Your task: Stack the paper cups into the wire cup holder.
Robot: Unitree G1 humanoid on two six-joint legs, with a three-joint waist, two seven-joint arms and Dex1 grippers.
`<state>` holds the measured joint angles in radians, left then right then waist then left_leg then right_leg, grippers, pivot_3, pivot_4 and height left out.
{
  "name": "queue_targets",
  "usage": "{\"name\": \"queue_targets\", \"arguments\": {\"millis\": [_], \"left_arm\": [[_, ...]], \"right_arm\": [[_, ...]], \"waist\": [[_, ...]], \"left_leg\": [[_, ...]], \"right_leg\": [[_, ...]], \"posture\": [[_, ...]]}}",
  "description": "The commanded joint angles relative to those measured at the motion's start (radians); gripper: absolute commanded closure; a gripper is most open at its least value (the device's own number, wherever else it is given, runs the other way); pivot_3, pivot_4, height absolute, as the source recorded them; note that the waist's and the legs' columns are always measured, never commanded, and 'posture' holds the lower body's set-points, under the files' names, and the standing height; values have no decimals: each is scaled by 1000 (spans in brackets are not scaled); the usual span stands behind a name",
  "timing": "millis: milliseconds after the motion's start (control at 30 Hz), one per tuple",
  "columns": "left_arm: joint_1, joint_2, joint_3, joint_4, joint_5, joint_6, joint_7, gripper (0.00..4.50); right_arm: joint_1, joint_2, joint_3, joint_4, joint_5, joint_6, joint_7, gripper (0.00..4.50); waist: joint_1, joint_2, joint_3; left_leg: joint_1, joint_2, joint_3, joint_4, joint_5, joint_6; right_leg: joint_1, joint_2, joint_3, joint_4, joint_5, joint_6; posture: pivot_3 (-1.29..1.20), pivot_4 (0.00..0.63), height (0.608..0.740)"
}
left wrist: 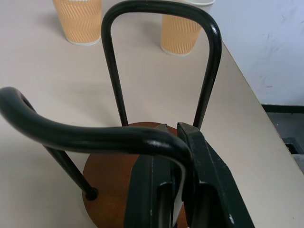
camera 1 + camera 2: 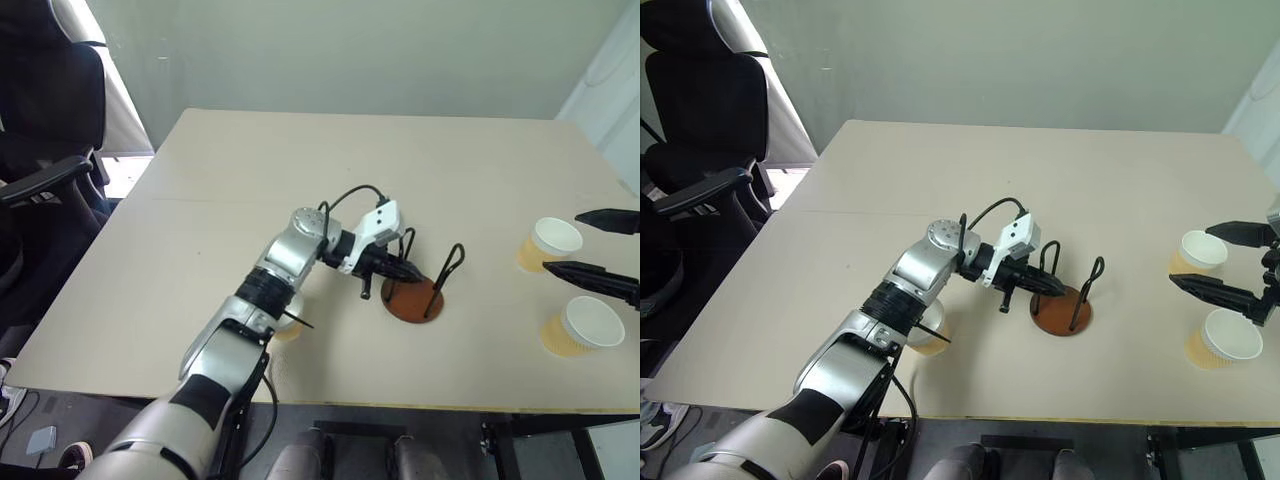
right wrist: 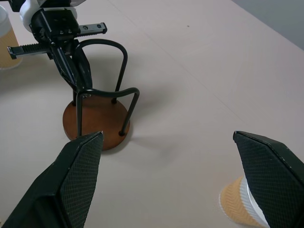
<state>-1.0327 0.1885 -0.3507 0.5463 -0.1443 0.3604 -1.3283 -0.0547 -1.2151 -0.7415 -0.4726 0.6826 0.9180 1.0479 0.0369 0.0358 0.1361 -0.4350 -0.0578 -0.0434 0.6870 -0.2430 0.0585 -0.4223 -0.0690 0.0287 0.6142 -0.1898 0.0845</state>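
The wire cup holder (image 2: pixel 415 290) stands upright near the middle of the pale tabletop (image 2: pixel 250 190), its round reddish-brown base flat on the surface and its two black wire loops rising from it. No cup sits in it.

The left gripper (image 2: pixel 400 270) reaches in from the robot's left and is at the nearer wire loop, its two black fingers pressed together. In the left wrist view the fingers (image 1: pixel 209 180) sit just under the bend of that loop, over the brown base; they seem to pinch the wire, though the contact itself is hard to make out.

Two paper cups stand upright on the robot's right side of the tabletop, well apart from the holder: one further back (image 2: pixel 550 243), one closer to the near edge (image 2: pixel 585 327). The right gripper (image 2: pixel 605 248) hovers above them with its fingers spread wide, holding nothing.

A third paper cup (image 2: pixel 930 338) stands near the front edge, partly hidden behind the left forearm.

A black office chair (image 2: pixel 45 140) stands off the tabletop's left side.
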Motion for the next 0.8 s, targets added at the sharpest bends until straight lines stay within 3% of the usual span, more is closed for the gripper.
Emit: {"name": "queue_targets", "arguments": {"millis": [33,67,400,800], "left_arm": [[5,-3,6,-47,-5,18,6,3874],[8,-3,6,-55,-10,27,3,3688],[25,7,0,-120,-12,59,6,194],[19,74,-7,-161,-9,87,-18,92]], "right_arm": [[-22,-3,4,3,1,-24,-10,0],[-24,-3,9,5,0,-27,-11,0],[-33,-4,27,11,2,-40,-14,0],[-61,-8,67,27,2,-59,-17,0]], "waist": [[0,0,0],[0,0,0],[0,0,0],[-1,0,0]], "left_leg": [[0,0,0,1,0,0],[0,0,0,1,0,1],[0,0,1,11,-3,4],[0,0,1,13,-3,4]], "right_leg": [[0,0,0,0,0,0],[0,0,0,1,0,0],[2,0,0,6,-1,2],[3,0,1,6,0,3]], "posture": [[0,150,740],[0,150,740],[0,150,740],[0,150,740]]}}
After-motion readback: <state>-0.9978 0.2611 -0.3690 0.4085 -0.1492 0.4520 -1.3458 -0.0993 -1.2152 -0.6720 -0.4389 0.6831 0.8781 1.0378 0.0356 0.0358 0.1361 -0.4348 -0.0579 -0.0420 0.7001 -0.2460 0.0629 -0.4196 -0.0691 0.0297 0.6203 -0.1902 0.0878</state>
